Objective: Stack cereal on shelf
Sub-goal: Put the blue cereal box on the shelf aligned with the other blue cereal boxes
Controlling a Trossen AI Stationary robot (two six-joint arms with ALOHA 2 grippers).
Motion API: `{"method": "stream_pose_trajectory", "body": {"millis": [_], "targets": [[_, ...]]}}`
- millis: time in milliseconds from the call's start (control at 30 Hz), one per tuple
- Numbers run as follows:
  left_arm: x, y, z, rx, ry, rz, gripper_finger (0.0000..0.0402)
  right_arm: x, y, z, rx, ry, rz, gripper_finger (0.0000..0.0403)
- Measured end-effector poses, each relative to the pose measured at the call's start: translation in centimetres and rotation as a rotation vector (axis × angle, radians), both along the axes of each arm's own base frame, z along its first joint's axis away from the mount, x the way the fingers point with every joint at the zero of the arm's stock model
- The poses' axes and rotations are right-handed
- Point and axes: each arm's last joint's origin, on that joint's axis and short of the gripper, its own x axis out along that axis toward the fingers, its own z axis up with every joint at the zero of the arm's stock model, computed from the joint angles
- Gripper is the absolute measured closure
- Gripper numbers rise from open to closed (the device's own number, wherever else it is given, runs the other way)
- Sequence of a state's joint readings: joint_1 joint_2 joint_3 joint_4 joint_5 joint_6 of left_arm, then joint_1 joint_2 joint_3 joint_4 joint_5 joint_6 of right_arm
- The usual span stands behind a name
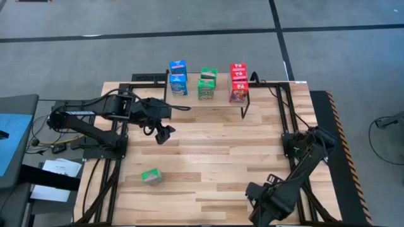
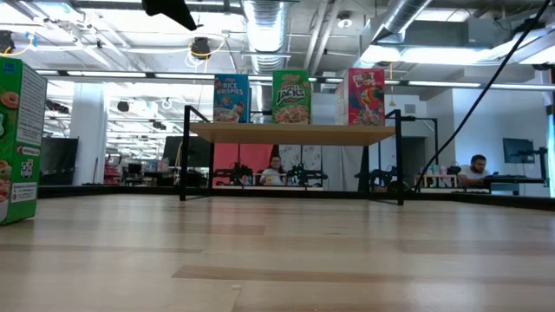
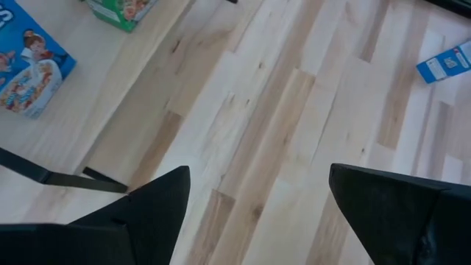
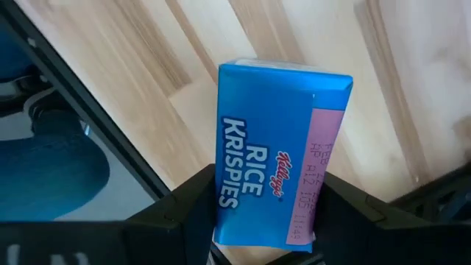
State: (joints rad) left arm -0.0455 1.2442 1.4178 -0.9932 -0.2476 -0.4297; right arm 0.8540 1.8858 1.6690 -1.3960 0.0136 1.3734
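Cereal boxes (image 1: 205,81) on shelf (image 1: 214,98); right pincer (image 4: 261,221) grips blue box (image 4: 274,147).

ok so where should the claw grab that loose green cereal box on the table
Probably from above, pinching the narrow sides near the top of the green cardboard cereal box: it stands upright, alone. The open left claw is nearest.

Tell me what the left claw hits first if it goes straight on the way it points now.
Most likely the bare tabletop: the left claw, fingers open, looks down onto plain planks. The shelf lies off to one side of that line, though depth is hard to judge.
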Motion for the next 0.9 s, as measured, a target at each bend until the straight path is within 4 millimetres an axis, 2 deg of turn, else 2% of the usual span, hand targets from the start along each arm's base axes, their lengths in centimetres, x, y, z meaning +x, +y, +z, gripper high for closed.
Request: {"method": "stream_pose_trajectory", "body": {"millis": [233, 500, 700, 900], "targets": [[0.3, -1.4, 0.3, 0.055, -0.030, -0.115, 0.0087, 2.2, -1.5, 1.5, -0.020, -0.084, 0.117, 0.0189], [0.7, -3.6, 1.1, 0.111, -0.132, -0.250, 0.0087, 5.1, -4.1, 3.2, -0.031, -0.150, 0.252, 0.0189], [0.5, -5.0, 1.3, 0.194, -0.157, -0.229, 0.0087, 6.9, -6.1, 4.3, -0.031, -0.178, 0.338, 0.0188], [1.1, -6.5, -1.4, 0.193, -0.161, -0.263, 0.0087, 8.2, -8.0, 4.9, -0.045, -0.194, 0.397, 0.0188]]}}
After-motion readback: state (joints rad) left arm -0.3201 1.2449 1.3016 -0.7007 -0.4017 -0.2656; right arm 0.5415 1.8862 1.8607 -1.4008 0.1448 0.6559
